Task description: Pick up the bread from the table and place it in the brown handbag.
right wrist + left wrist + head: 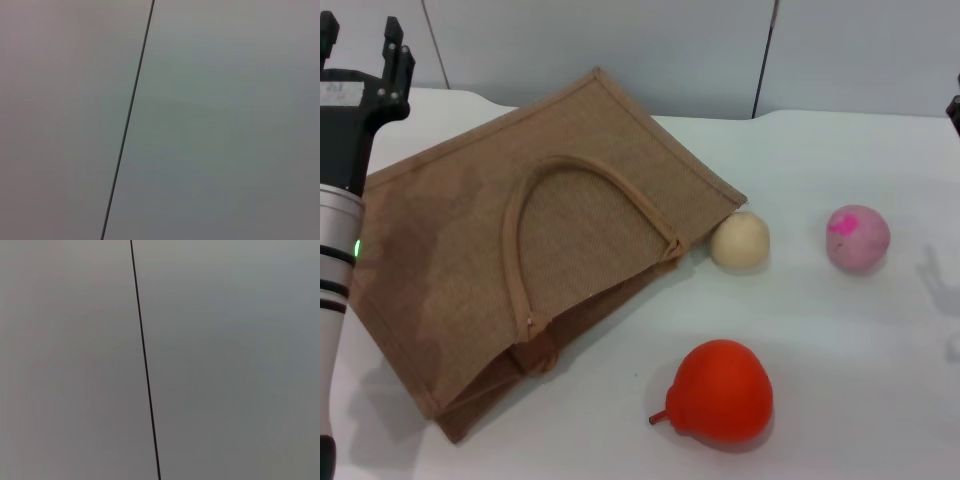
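Note:
The brown handbag (pixel 520 250) lies flat on the white table (pixel 840 350), at the left and middle of the head view, with its looped handle on top. The striped bread is not in view in any frame. My left gripper (pixel 360 40) is raised at the far left, above the bag's back corner, with its fingers apart and empty. Only a dark sliver of my right gripper (pixel 954 112) shows at the right edge. Both wrist views show only a grey wall with a dark seam.
A small round cream bun (pixel 740 241) lies right by the bag's right corner. A pink ball (pixel 857 238) lies to its right. A round orange-red fruit (pixel 722 390) with a short stem lies at the front middle.

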Robot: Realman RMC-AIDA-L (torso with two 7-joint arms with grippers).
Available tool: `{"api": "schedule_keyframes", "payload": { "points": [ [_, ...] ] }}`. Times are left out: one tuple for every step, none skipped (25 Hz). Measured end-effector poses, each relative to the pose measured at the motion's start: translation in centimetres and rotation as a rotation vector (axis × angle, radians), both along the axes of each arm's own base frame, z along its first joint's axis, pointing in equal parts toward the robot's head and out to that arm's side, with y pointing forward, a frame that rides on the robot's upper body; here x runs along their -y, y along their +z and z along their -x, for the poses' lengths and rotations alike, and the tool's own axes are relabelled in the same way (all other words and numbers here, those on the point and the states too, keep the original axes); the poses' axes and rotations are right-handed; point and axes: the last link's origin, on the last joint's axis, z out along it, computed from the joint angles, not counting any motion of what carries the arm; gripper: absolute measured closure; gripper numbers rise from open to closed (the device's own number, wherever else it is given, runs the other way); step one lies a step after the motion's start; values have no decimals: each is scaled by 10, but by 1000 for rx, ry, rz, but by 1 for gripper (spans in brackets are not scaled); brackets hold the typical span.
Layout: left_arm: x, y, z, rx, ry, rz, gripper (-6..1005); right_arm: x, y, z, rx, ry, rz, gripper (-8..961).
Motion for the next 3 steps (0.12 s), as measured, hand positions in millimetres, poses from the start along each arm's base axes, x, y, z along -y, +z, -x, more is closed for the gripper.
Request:
{"api": "schedule_keyframes", "payload": {
  "points": [
    [0, 0, 0, 0, -2, 1, 373, 0, 0, 0, 1, 0, 0, 69],
    [0, 0, 0, -1, -3, 2, 373, 0, 0, 0, 2, 0, 0, 69],
    [1, 0, 0, 0, -2, 2, 373, 0, 0, 0, 3, 0, 1, 69]
  ]
}}
